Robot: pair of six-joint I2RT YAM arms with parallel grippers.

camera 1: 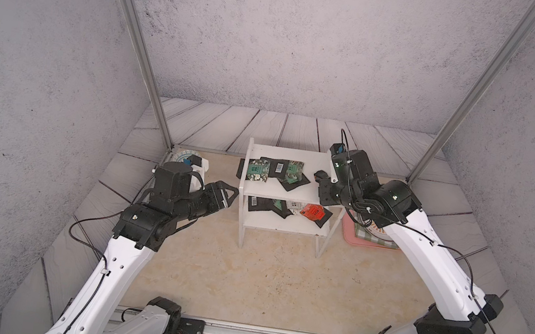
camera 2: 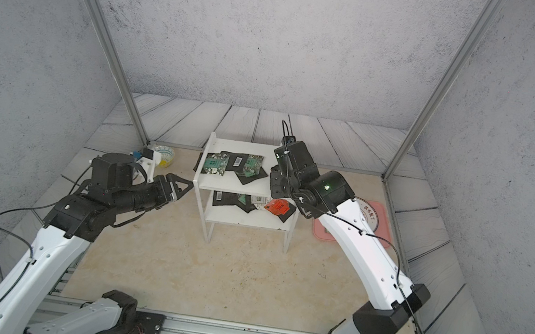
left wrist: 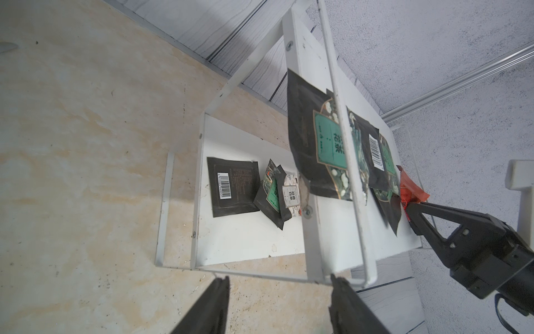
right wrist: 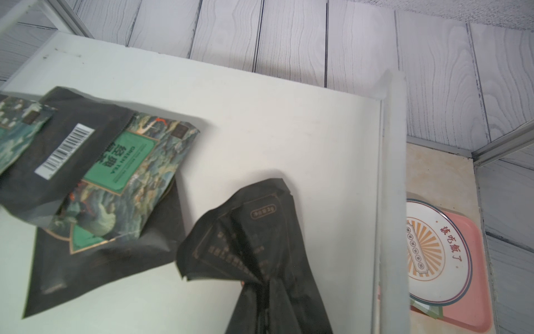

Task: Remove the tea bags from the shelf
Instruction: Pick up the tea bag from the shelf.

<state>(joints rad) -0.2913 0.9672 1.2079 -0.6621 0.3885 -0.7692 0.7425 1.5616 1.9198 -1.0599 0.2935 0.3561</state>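
Scattered black tea bags, white two-tier shelf

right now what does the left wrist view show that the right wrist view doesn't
Left wrist only: the lower board's black barcode-labelled sachet, the shut right hand, the open left hand. Right wrist only: the round white plate on the pink plastic tray, the crumpled black sachet up close. Both: the top board of the white two-tier shelf and its green-printed sachet.

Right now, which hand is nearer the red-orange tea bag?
Right. The right hand is just above the red-orange tea bag; the left hand is outside the white shelf's opposite side.
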